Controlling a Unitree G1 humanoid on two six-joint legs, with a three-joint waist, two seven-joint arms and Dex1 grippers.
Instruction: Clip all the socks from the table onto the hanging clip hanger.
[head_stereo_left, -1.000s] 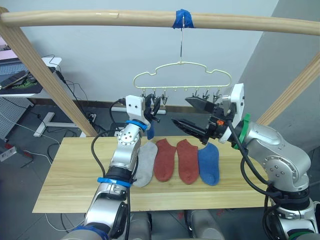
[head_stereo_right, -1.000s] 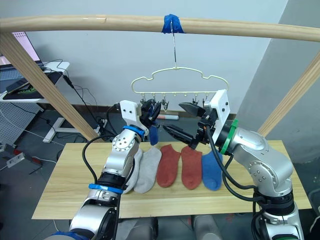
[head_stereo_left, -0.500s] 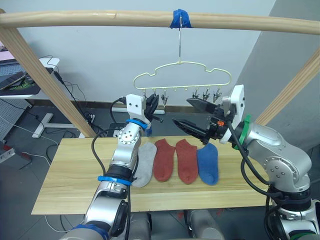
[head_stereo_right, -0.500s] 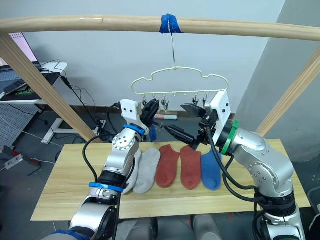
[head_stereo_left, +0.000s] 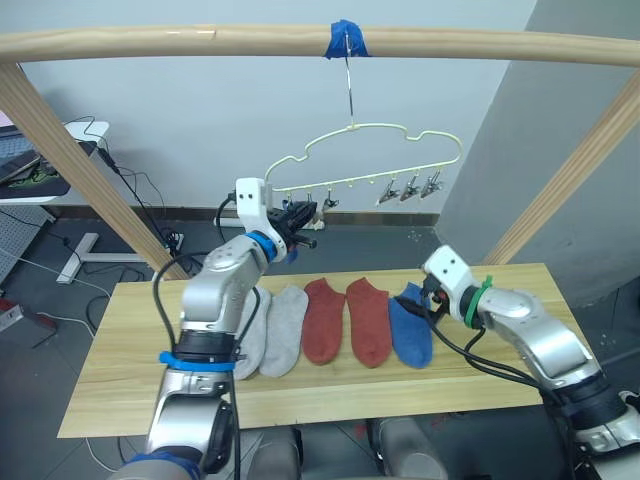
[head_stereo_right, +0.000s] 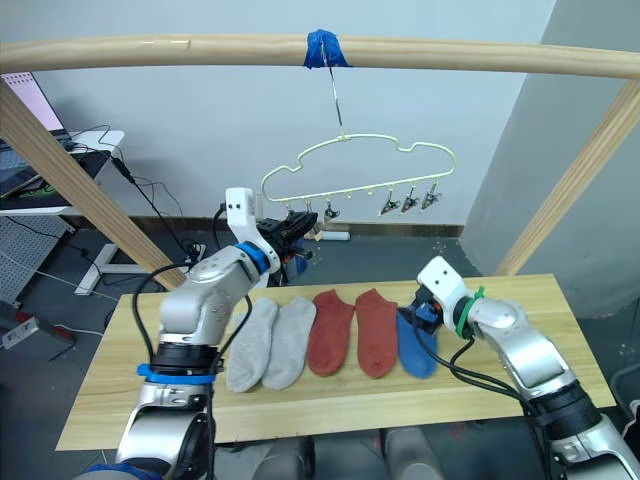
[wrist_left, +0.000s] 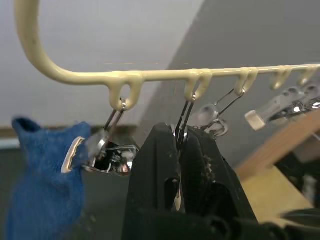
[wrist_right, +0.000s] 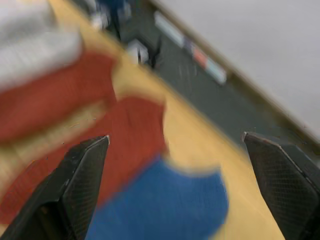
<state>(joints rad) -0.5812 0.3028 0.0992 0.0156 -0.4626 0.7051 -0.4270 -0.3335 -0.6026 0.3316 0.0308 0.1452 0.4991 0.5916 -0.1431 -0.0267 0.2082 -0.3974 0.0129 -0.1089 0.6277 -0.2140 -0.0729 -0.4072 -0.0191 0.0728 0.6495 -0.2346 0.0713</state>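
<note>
The pale yellow clip hanger (head_stereo_left: 365, 150) hangs tilted from the top beam, its left end low. My left gripper (wrist_left: 179, 170) is shut on the second metal clip from that end. A blue sock (wrist_left: 40, 190) hangs from the clip beside it. On the table (head_stereo_left: 120, 380) lie two grey socks (head_stereo_left: 268, 330), two red socks (head_stereo_left: 345, 320) and a blue sock (head_stereo_left: 410, 328) in a row. My right gripper (wrist_right: 175, 165) is low over the top end of that blue sock (wrist_right: 165, 210), fingers wide open and empty.
A round wooden beam (head_stereo_left: 200, 40) spans the top, with slanted posts at left (head_stereo_left: 80, 170) and right (head_stereo_left: 560, 180). Three free clips (head_stereo_left: 405, 188) hang at the hanger's right end. A desk (head_stereo_left: 40, 160) and cables sit beyond the table's left.
My right arm dropped from beside the hanger to the blue sock on the table. The hanger now tilts, left end down, in my left gripper's hold.
</note>
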